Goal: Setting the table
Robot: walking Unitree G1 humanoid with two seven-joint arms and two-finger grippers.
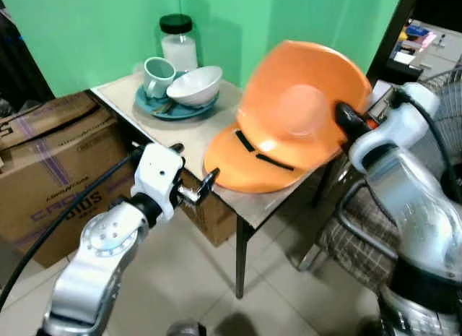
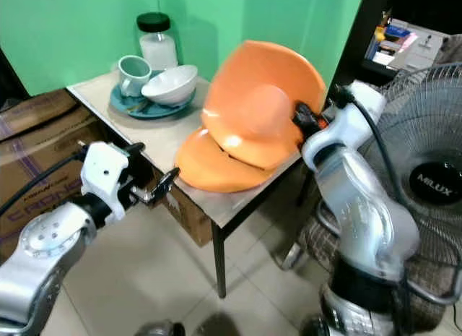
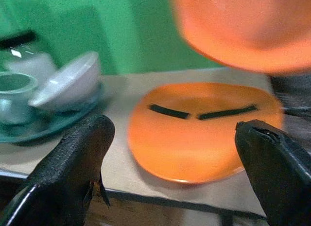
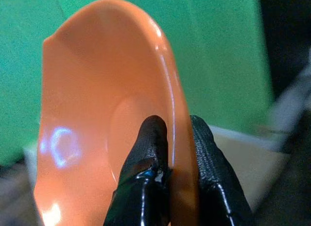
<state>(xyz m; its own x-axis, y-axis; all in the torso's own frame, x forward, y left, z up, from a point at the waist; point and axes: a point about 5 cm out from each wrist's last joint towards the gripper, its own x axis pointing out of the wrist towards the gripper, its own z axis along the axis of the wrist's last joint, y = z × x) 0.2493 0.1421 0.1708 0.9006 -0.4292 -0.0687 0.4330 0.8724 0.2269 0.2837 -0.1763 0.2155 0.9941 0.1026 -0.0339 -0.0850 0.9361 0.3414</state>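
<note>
The small tabletop (image 1: 180, 137) stands against a green wall, with cardboard boxes (image 1: 50, 170) to its left and a fan (image 2: 426, 170) to its right. An orange plate (image 1: 253, 162) lies at the tabletop's near right edge, slightly overhanging it. A second orange plate (image 1: 303, 108) is tilted up above it, grasped at its rim by the right pincer (image 1: 348, 119). The left pincer (image 1: 203, 186) hovers released just off the near edge. A teal saucer (image 1: 170, 108) with a white bowl (image 1: 195, 85) and a cup (image 1: 157, 74) sits at the far left, a jar (image 1: 177, 41) behind.

The small table (image 1: 189, 131) bears a flat orange plate (image 1: 249, 162); a teal plate (image 1: 173, 108); a jar (image 1: 178, 43).
</note>
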